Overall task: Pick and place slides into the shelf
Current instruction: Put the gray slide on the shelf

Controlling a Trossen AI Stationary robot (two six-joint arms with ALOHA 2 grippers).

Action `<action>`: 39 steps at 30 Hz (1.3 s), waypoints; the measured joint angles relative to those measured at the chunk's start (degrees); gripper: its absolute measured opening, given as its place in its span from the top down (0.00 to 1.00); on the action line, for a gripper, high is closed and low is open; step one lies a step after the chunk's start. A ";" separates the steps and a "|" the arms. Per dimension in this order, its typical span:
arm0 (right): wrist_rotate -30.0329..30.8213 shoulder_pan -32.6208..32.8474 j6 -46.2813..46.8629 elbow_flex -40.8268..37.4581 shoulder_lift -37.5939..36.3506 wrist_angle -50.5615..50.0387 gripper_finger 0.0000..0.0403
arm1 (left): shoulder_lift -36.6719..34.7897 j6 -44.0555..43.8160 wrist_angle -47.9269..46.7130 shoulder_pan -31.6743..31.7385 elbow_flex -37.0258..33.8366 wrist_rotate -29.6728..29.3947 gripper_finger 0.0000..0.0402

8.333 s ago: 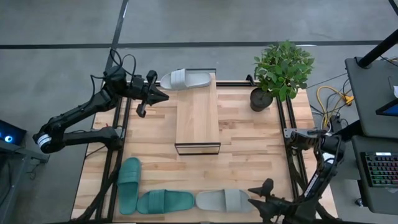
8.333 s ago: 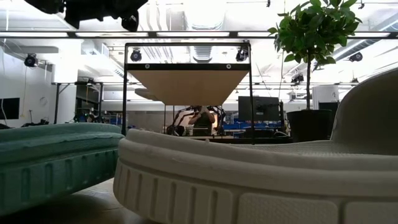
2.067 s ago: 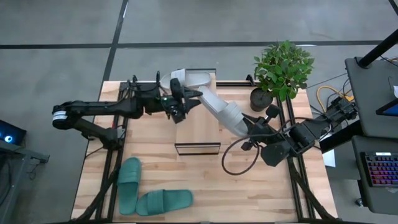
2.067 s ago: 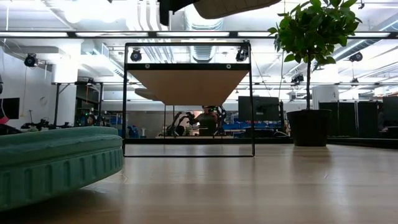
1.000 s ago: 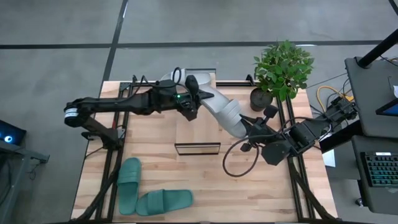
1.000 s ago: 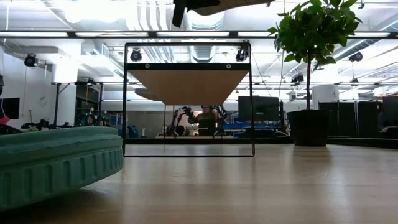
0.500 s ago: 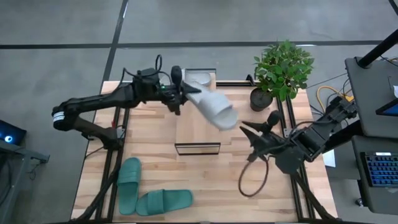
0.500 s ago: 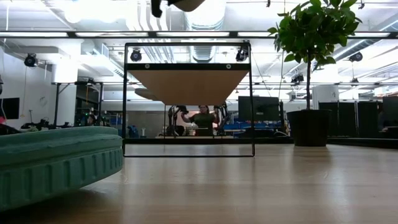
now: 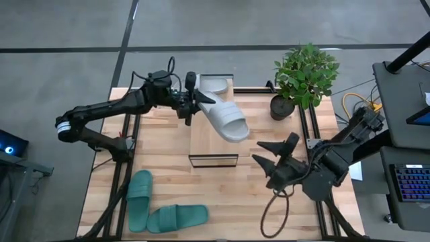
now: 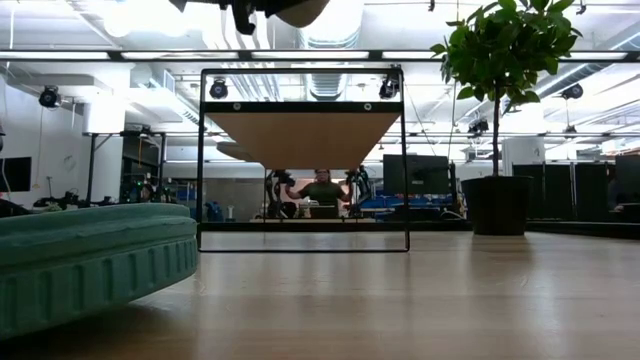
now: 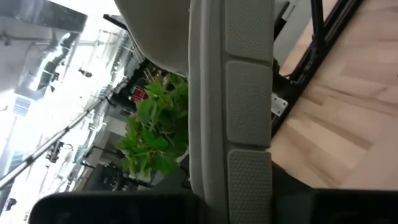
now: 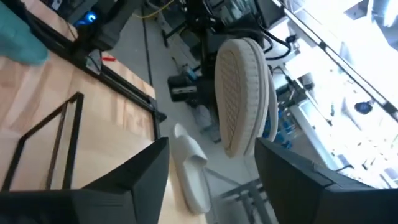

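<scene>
Four slides total, two pale, two teal, counted off the shelf (image 9: 213,124) as landmark. Pale slide one (image 9: 224,119) is up in the air over the far half of the shelf top, angled across it, pinched at its far end by the left gripper (image 9: 193,99); the jaws are pressed onto the sole edge, and the left wrist view shows that ribbed edge (image 11: 247,106) running straight out between the fingers. Pale slide two (image 9: 213,84) lies at the far end of the shelf, partly hidden under the held one; the right wrist view shows it lying flat (image 12: 191,168) below the raised sole (image 12: 242,96). Both teal slides sit on the tabletop (image 9: 168,158) off the shelf's near-left corner: teal slide A (image 9: 140,199) lengthwise, teal slide B (image 9: 179,218) crosswise, just beside it and closer to the table's near edge. In the low view one teal slide (image 10: 90,260) fills the left foreground, with the shelf frame (image 10: 303,160) beyond it. Right gripper (image 9: 267,153) hangs off the shelf's near-right corner, apart from it, fingers spread wide and holding nothing. One potted plant (image 9: 302,77) stands off the shelf's far-right side. One person (image 10: 322,192) shows in the room behind, seen through the shelf frame.
</scene>
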 joint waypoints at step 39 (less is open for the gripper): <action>-13.81 -9.49 -9.76 0.00 -0.57 12.27 0.52 | 5.68 -1.50 10.25 -1.65 0.28 5.10 0.93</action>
